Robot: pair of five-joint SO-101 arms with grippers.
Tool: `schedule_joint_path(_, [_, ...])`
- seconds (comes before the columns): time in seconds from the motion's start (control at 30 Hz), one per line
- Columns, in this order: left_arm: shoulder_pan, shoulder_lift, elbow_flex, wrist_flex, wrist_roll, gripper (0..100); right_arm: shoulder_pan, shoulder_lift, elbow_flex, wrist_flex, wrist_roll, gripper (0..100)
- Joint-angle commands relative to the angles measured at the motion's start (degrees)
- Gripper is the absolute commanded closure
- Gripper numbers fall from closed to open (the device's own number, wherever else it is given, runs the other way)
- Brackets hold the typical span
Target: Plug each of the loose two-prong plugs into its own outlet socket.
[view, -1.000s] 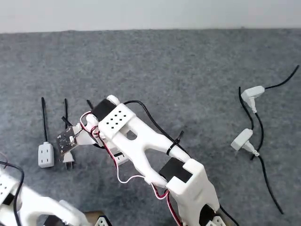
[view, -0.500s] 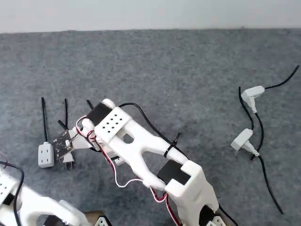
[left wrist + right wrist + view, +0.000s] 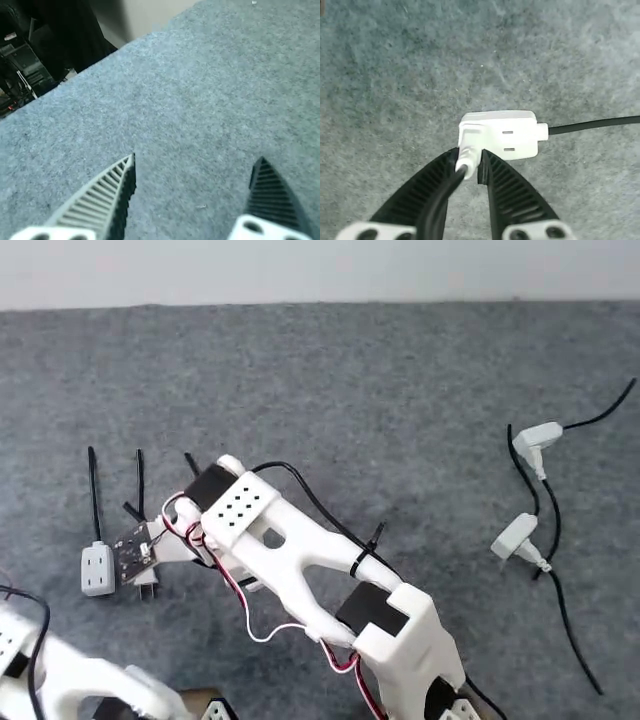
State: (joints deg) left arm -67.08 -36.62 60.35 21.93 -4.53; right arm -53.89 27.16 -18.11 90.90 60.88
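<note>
Two pairings look finished. The right gripper (image 3: 469,162) has its fingers closed tight on a white plug (image 3: 468,152), with the plug's black cord running back between them. The plug's front end touches one end of the white outlet socket (image 3: 505,135), which lies flat on the grey table (image 3: 400,390) under the right gripper. Whether the prongs have entered the slots cannot be told, so this insertion seems to be in hand rather than done. On the right side of the table, two more white outlet sockets each have a plug in them, so that work appears to be done. The left gripper (image 3: 196,160) hangs over bare table with its fingers spread wide and nothing between them.

Over the last second the right arm has hardly moved, its wrist staying close to the outlet socket. The socket has kept its place, and so have the two joined pairs on the right.
</note>
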Motion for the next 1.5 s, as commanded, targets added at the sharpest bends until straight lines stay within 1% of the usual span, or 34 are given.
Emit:
schedule_joint_path(0.0, [-0.3,-0.1,-0.3,-3.2,-0.4,65,1.4,-2.2,0.5,0.5,-0.1,98.8])
schedule_joint_path(0.1, [-0.3,-0.1,-0.1,-3.2,-0.5,65,2.9,-2.9,0.2,-0.2,0.1,98.8])
schedule_joint_path(0.33, [-0.2,-0.1,-0.2,-3.2,-0.4,65,4.1,-2.9,2.6,-0.8,4.8,98.8])
schedule_joint_path(0.63, [0.2,0.0,-0.2,-3.2,-0.4,65,4.2,-3.5,11.9,-10.4,4.8,98.8])
schedule_joint_path(0.87, [0.2,0.0,-0.2,-3.2,-0.4,65,4.3,-3.5,15.5,-13.3,4.8,98.8])
schedule_joint_path(1.03, [0.3,0.3,-0.1,-3.2,-0.4,65,4.2,-3.5,18.5,-17.4,4.6,98.8])
schedule_joint_path(1.2, [0.3,0.0,0.3,-3.2,-0.4,65,4.0,-3.9,18.5,-18.0,0.7,98.8])
schedule_joint_path(1.47, [3.1,-0.1,0.8,-2.7,-0.4,65,4.0,-11.2,12.6,-17.5,-12.1,98.3])
